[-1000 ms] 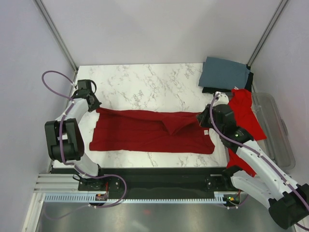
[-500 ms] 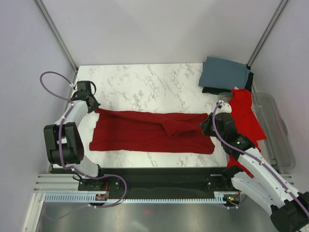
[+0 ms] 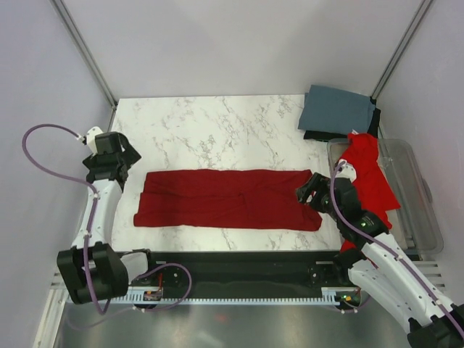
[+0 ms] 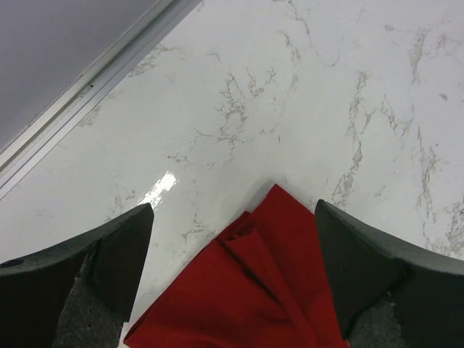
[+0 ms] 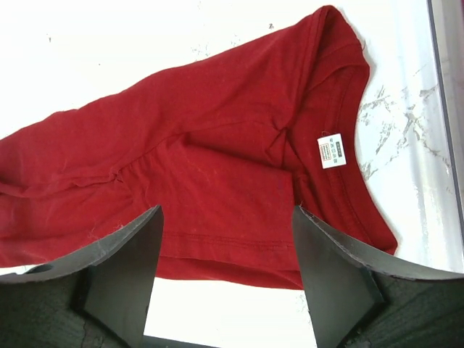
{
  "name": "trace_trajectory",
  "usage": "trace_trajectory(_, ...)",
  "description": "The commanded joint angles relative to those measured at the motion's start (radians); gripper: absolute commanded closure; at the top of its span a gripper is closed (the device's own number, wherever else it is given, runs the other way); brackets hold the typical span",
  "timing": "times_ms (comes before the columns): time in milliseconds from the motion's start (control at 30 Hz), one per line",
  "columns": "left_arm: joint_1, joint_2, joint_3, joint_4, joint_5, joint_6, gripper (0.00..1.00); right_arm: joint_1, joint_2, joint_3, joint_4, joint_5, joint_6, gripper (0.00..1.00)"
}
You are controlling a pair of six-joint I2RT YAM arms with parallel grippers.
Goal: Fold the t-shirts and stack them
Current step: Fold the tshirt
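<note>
A dark crimson t-shirt lies on the marble table as a long folded band. My left gripper stands open just beyond its left end; the shirt's folded corner lies low between the spread fingers, untouched. My right gripper hovers open over the shirt's right end, where the collar and a white label show; the hem lies between its fingers. A brighter red t-shirt drapes over a bin. A folded slate grey-blue t-shirt rests on a black one.
A clear plastic bin stands at the table's right edge. An aluminium rail and the enclosure wall border the table's left side. The black front rail runs along the near edge.
Both grippers have opened and let go of the crimson shirt's ends. The left arm swung out to the left, the right drew back slightly. The raised flap in the middle now lies flat.
</note>
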Motion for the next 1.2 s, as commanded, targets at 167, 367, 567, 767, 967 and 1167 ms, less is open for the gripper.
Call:
trace_trajectory(167,0.005,-0.137,-0.080,0.079,0.094,-0.044,0.04,0.003,0.058,0.031,0.053,-0.065,0.059,0.23)
trace_trajectory(367,-0.196,-0.006,-0.044,0.071,0.166,-0.012,0.06,0.054,0.312,0.035,0.173,-0.124,0.131,0.25)
trace_trajectory(567,-0.327,0.146,-0.050,0.017,0.153,-0.059,0.08,0.098,0.552,0.090,0.181,-0.087,0.168,0.22)
trace_trajectory(767,-0.344,0.310,-0.083,0.008,0.178,-0.101,0.08,0.065,0.725,0.141,0.219,-0.101,0.099,0.19)
trace_trajectory(967,-0.342,0.364,-0.107,0.007,0.270,-0.122,0.06,-0.064,0.943,0.253,0.233,-0.243,0.003,0.19)
trace_trajectory(1167,-0.342,0.300,-0.171,0.008,0.405,-0.139,0.06,-0.076,1.231,0.565,0.171,-0.285,-0.088,0.19)
